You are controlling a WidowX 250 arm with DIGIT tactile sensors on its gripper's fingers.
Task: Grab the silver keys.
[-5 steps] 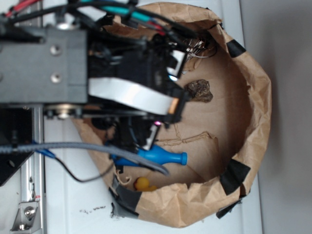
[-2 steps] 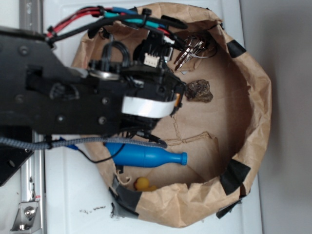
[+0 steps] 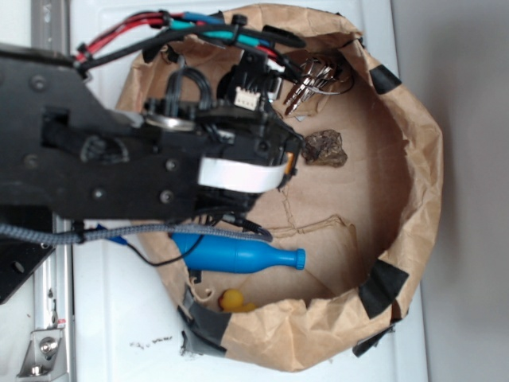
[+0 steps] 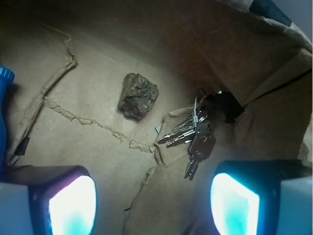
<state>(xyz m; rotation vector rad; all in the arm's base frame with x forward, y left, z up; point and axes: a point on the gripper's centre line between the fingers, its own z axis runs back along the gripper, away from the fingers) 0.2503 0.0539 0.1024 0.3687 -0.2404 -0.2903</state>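
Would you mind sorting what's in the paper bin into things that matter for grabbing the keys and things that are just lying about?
Part of the job:
- silver keys, fanned on a wire ring near the bin wall
- gripper, open, above the bin floor

Just lying about:
- dark-brown rock, apart from the keys
- blue bottle, on its side
- small yellow object
- paper bin holding them all

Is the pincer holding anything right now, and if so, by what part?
Nothing is held. The pincer is open, its fingers apart with nothing between them. The keys lie loose on the bag floor ahead, untouched, near the rock.
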